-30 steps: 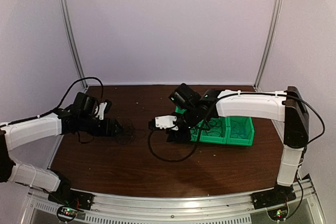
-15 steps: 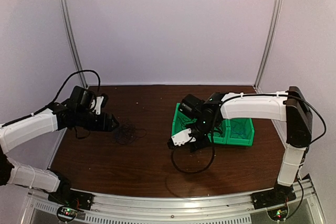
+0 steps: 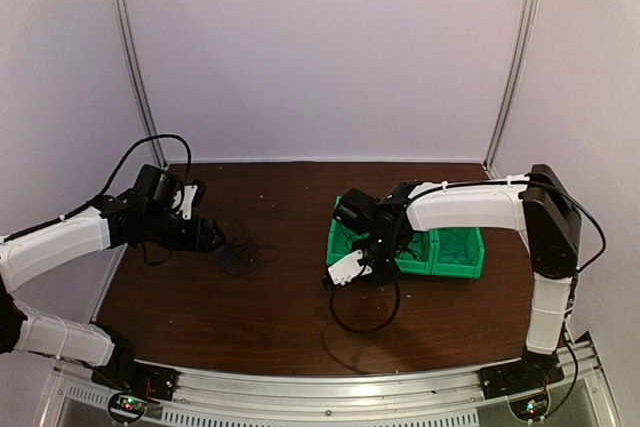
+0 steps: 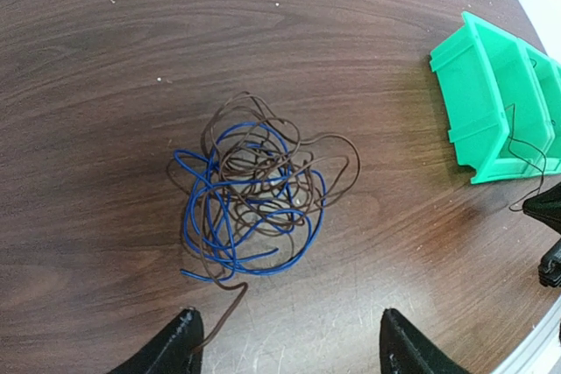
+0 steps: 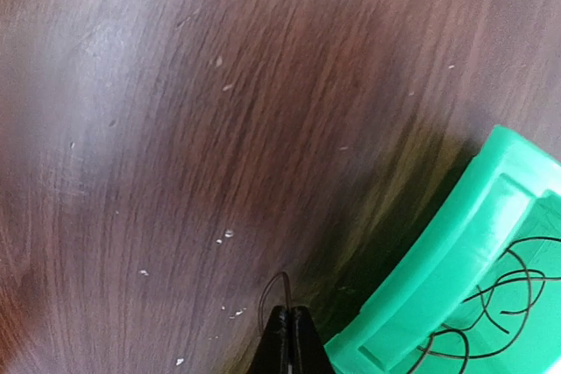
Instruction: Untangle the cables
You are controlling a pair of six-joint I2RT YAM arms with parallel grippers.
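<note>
The cables point(image 4: 250, 190) lie as a small tangle of thin blue and brown wires on the dark wooden table; in the top view the tangle point(image 3: 238, 253) sits left of centre. My left gripper point(image 4: 289, 346) hovers just short of it, open, and one brown wire end trails toward its left finger point(image 4: 182, 343). It is the dark tip point(image 3: 214, 237) left of the tangle in the top view. My right gripper point(image 5: 290, 326) is shut on a thin dark wire loop point(image 5: 273, 293) by the green bin's corner point(image 5: 456, 260). From above it point(image 3: 372, 272) is low at the bin's front left.
A row of green bins point(image 3: 458, 253) stands right of centre, with loose black wires inside point(image 5: 491, 308). One thin black wire hangs over a bin's edge point(image 4: 526, 151). A thick black arm cable loops above the table point(image 3: 365, 315) in front of the bins.
My right gripper has moved from the middle of the table back to the bin's front left corner and has shut on a thin wire. The left gripper pulled back slightly and stays open.
</note>
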